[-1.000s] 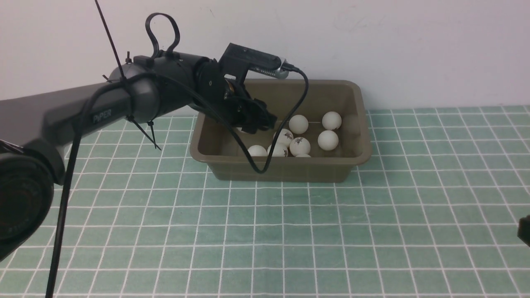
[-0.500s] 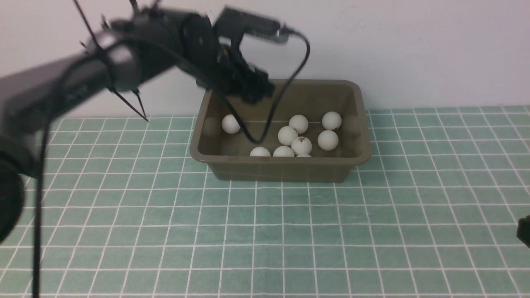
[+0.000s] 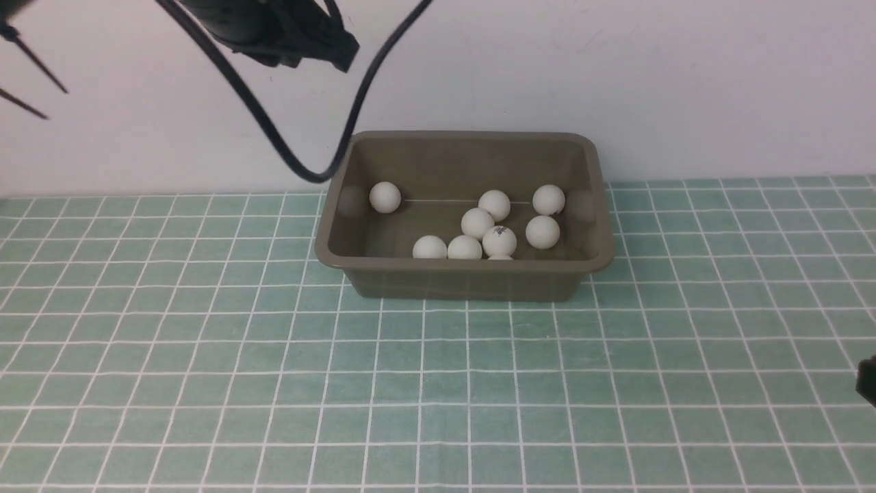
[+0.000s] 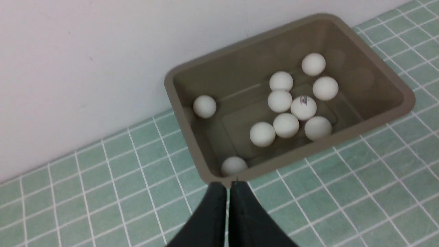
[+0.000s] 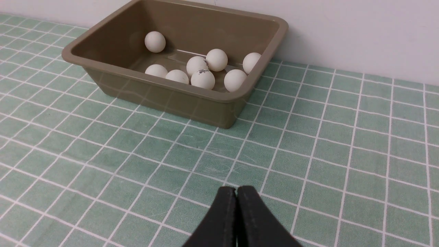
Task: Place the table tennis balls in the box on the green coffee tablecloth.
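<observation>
Olive-brown plastic box [image 3: 465,277] with rounded corners and a rolled rim sits on the teal-green cloth with the thin white grid [image 3: 438,383], right up against the pale wall [image 3: 684,82]. All the small matte white table tennis balls [image 4: 280,101] I can see are inside it. Most are bunched toward the middle and right part of the floor, one with a dark printed logo [image 4: 303,107] facing up. One ball [image 3: 384,196] sits off by itself near the back left corner, and from my left wrist camera another one [image 4: 234,165] is tucked in the near left corner.

My left gripper [image 4: 227,187] is up high above the cloth, just outside the box's near left corner, jaws pressed together with nothing between them. My right gripper [image 5: 236,192] hangs some way above bare cloth well in front of the box, also pinched closed and empty. A black cable [image 3: 301,161] droops down in front of the wall, left of the box.
</observation>
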